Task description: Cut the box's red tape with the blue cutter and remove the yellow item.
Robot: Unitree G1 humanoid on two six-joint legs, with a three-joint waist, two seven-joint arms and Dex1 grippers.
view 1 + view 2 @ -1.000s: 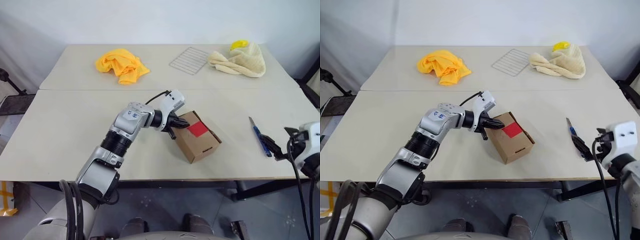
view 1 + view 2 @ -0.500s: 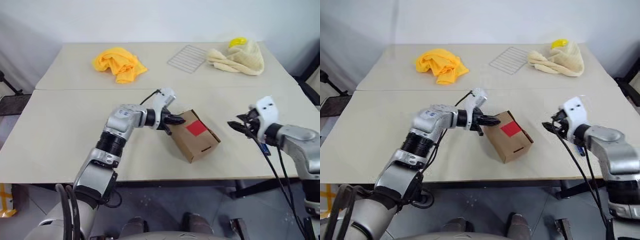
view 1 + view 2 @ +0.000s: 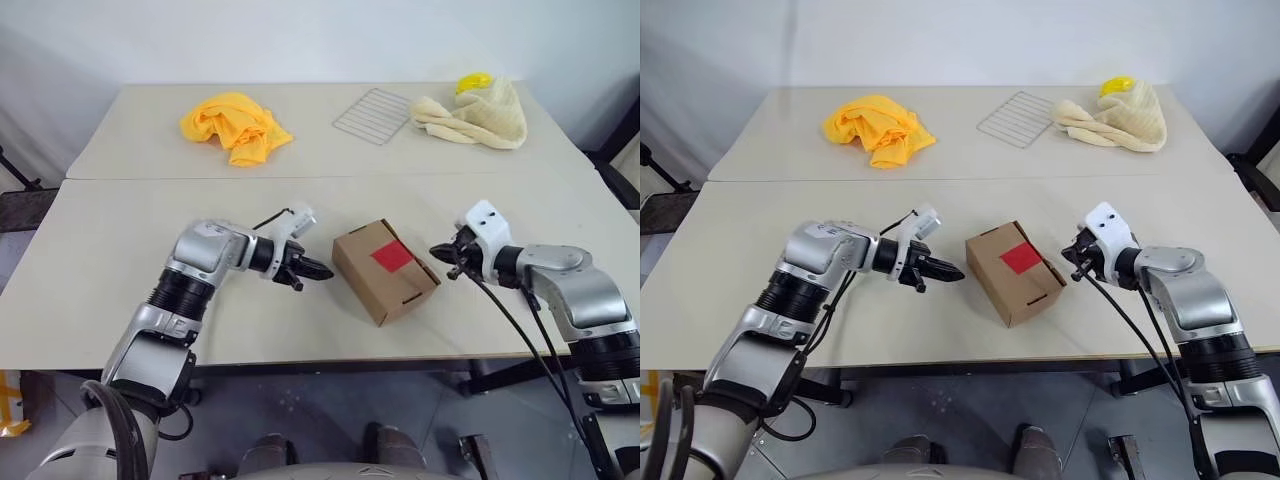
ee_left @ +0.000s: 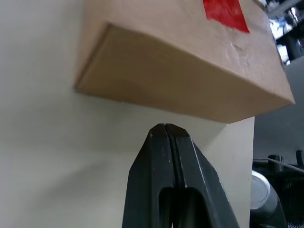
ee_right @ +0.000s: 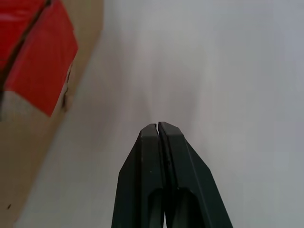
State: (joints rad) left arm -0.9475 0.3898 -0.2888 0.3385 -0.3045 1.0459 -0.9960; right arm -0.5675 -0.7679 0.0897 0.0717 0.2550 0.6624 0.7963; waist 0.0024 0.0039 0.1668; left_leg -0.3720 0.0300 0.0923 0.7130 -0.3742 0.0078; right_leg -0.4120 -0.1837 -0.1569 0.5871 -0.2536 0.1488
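Box (image 3: 385,270) sat near table's front edge, red tape (image 3: 393,257) on top, already cut. Left gripper (image 3: 318,271) pinched shut, empty, just left of box, apart. Right gripper (image 3: 441,251) likewise shut, empty, just right of box. Cutter unseen. Step needed box opened first, yellow item then removed. Far: orange cloth (image 3: 232,125), rack (image 3: 375,115).

Two pale beige tables (image 3: 120,260) pushed together along a seam. On the near one, a cardboard box (image 3: 386,271) with red tape (image 3: 392,257). On the far one, an orange-yellow cloth (image 3: 235,126), wire rack (image 3: 375,115), and cream towel (image 3: 478,118) against a yellow plastic piece (image 3: 474,82).
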